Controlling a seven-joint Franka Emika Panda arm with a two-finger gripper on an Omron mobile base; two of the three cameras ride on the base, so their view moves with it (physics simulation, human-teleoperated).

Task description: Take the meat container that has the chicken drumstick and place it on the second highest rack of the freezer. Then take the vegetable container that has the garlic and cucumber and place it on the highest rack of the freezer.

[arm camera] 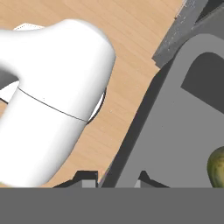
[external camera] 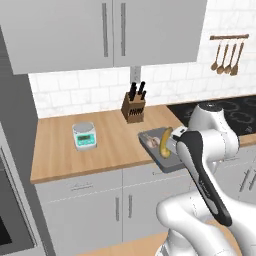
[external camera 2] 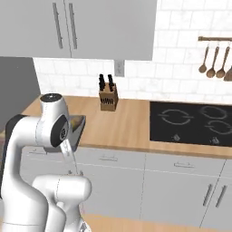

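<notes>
Gripper (arm camera: 116, 178) jaws pinch the near rim of the vegetable container (external camera: 167, 160), held clear of the counter (external camera: 107, 145), the cucumber (external camera: 164, 141) running away from the fingers beside the garlic (external camera: 151, 141), knife block (external camera: 134, 109) beyond.

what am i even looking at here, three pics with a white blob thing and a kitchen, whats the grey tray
It is a computer-rendered kitchen. The white shape is a robot arm on a driving base. Two pictures come from cameras on the base, behind the arm to its left and right; the third looks along its gripper. The gripper is shut on the rim of a grey vegetable container, which it holds in front of the wooden counter. In the container lie a yellowish-green cucumber and a pale garlic bulb. On the counter stand a small kitchen scale and a knife block. A black cooktop is set into it further right.
</notes>
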